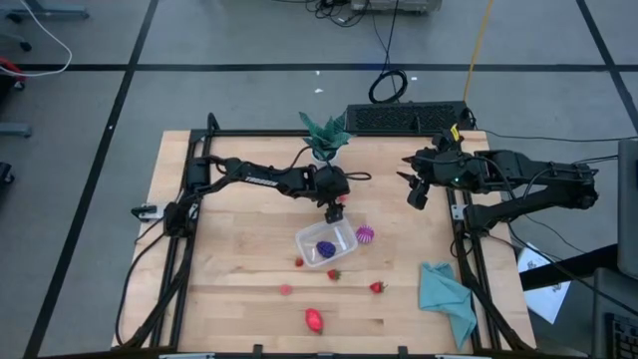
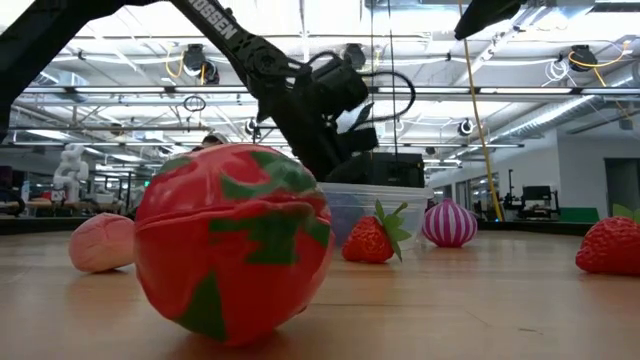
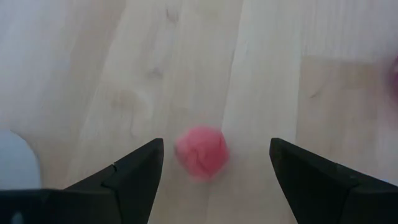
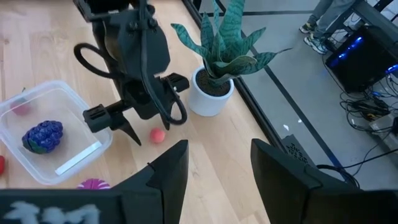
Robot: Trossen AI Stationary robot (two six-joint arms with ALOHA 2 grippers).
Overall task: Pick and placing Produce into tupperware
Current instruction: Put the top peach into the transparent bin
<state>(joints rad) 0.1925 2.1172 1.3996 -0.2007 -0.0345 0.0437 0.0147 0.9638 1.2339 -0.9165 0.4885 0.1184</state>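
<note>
The wooden worktop carries the clear tupperware near its middle, with a purple fruit inside it and red, pink and purple produce scattered around it. Just beyond the tupperware, towards the potted plant, the left gripper hangs with its fingers spread open above a small pink fruit lying between them. The right gripper waits off to the right, well apart from the tupperware, fingers partly open and holding nothing

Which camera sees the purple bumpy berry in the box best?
The right wrist view: the purple berry lies plainly inside the clear box. The high view shows it as a small purple spot. The low view hides it behind the big red fruit; the left wrist view misses it.
</note>
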